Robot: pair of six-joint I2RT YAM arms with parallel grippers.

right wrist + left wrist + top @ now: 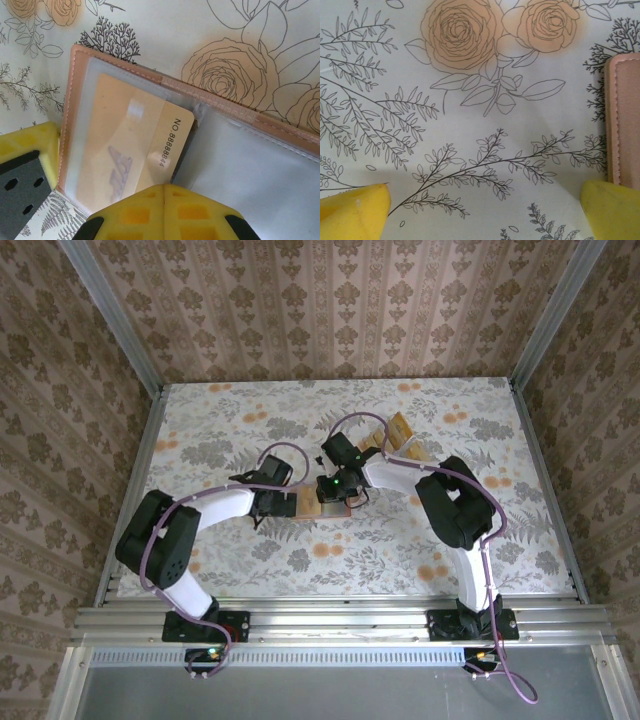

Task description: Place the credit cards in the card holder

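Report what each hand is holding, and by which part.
Right hand: shut on the card, seemingly pinching its near edge, with the far part tucked into the holder. Left hand: open, holding nothing.

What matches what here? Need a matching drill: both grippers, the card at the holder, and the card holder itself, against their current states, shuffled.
Things:
1. left gripper
2. right gripper
3. credit card
4. card holder

States:
A. partway slid into the card holder
B. fingers closed together
C. unfolded, lying flat
D. fingers spread wide

Pairs: 1-D, 2-B, 3-A, 4-C
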